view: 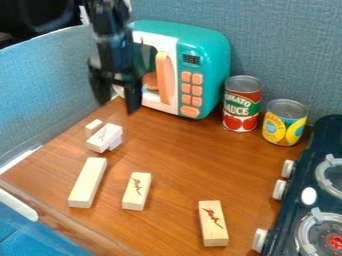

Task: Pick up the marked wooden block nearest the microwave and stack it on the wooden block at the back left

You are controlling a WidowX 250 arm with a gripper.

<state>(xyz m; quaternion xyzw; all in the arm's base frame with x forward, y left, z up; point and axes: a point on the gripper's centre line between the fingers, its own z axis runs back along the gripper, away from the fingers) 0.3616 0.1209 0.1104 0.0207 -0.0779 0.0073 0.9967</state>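
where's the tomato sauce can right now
In the camera view, the tomato sauce can stands upper right of centre on the wooden surface, between the teal toy microwave and the yellow-and-blue can.

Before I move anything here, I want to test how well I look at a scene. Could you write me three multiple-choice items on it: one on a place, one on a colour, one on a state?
1. What stands between the toy microwave and the yellow-labelled can?
A) a teapot
B) a wooden spoon
C) the red-labelled can

2. What colour is the microwave's door handle?
A) orange
B) black
C) purple

3. What is the state of the end effector?
A) shut on a block
B) open, its fingers apart
C) shut on a can

Right letters:
1. C: the red-labelled can stands beside the microwave, with the yellow-labelled can on its other side.
2. A: the handle shows orange against the white front.
3. B: a gap shows between the two dark fingers.
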